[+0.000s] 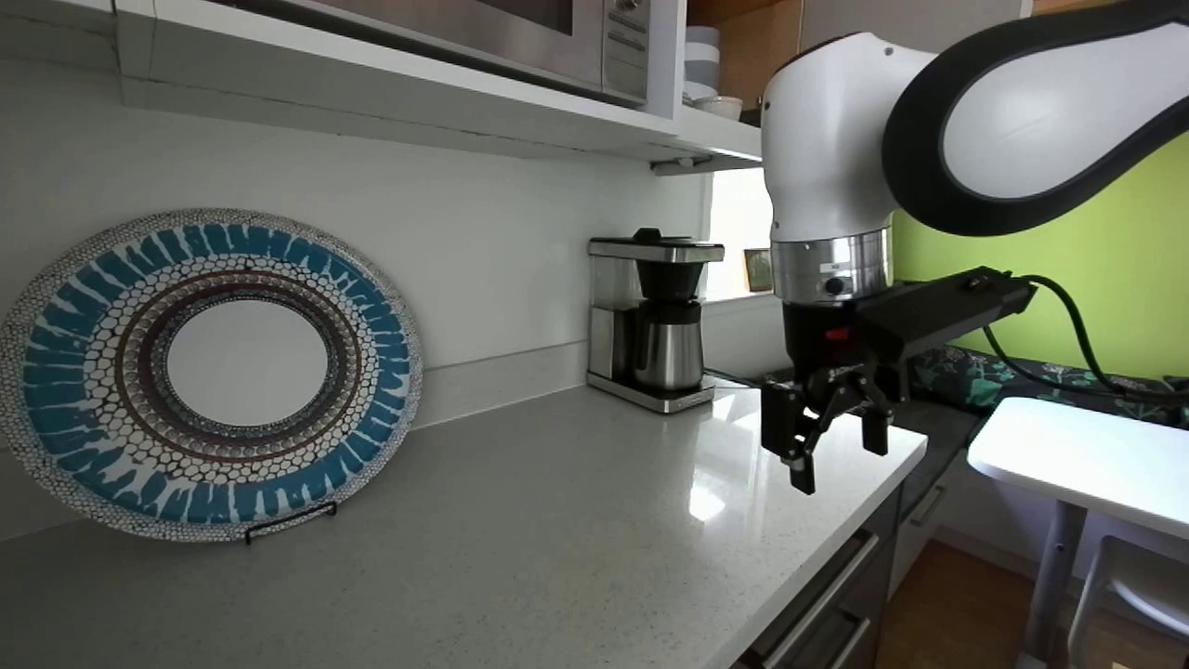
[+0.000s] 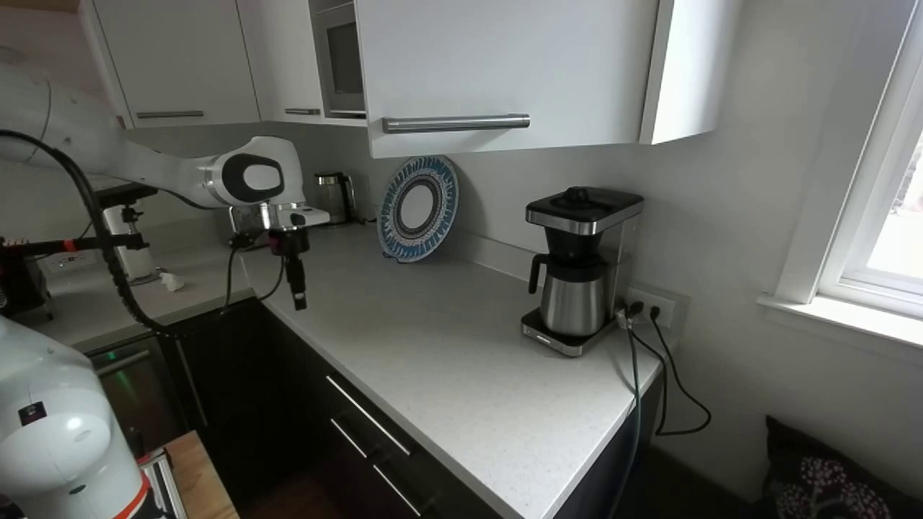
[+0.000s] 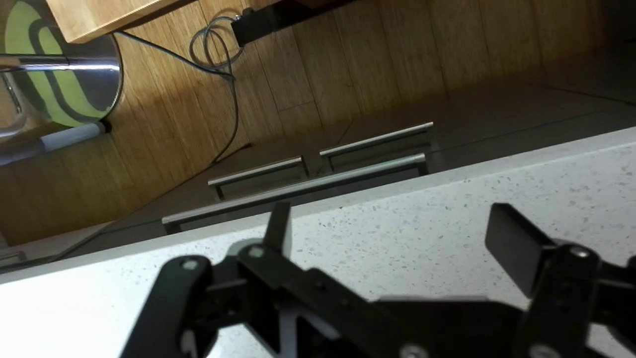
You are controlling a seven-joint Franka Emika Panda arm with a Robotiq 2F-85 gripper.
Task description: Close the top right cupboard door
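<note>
One top right cupboard door (image 2: 508,68), mounted higher than the coffee maker (image 2: 575,274): flat, white, straight-edged, horizontal metal bar handle (image 2: 456,124) near the lower edge. It stood open, swung outward; in an exterior view crockery (image 1: 703,58) and a wood-brown interior (image 1: 757,42) showed beside its plain grey inner face (image 1: 915,17). Hand (image 1: 839,460): fingers (image 3: 514,246) spread wide, hung above the tabletop (image 1: 520,520).

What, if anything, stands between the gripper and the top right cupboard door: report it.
Nothing visible: in an exterior view, the gripper hangs over the countertop, lower than the top right cupboard door, which stands open.
</note>
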